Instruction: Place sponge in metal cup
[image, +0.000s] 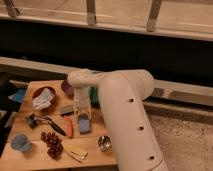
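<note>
Around the sponge (84, 124) the wooden table (35, 162) is crowded. A grey block (67, 109) lies just to its left and a little farther back, and a red-orange curved item (70, 128) lies close along its left side. A black-handled tool (48, 123) lies beyond that. Dark grapes (51, 144) sit near the front, with a blue plastic cup (20, 142) at the front left corner and a flat yellow item (77, 153) by the front edge. A red bowl holding something white and crumpled (44, 98) stands at the back left, next to a dark maroon bowl (66, 88). A green object (94, 95) shows partly behind the arm. The metal cup (104, 143) stands near the front right of the table, apart from the sponge, on its front-right side, with bare wood between them. The table is a light wood board. Behind it run a dark wall and a pale ledge (180, 93), with metal posts (91, 12) above, and speckled flooring (185, 137) lies to the right. The thick white arm (125, 110) rises from the lower right, bends over the table's right side and reaches left, and its wrist turns down at a slight tilt. The gripper (82, 116) hangs directly over the sponge's far end, at or just above its top. It is nearly closed, but whether it is gripping the sponge cannot be told. The sponge lies flat on the table near the middle.
</note>
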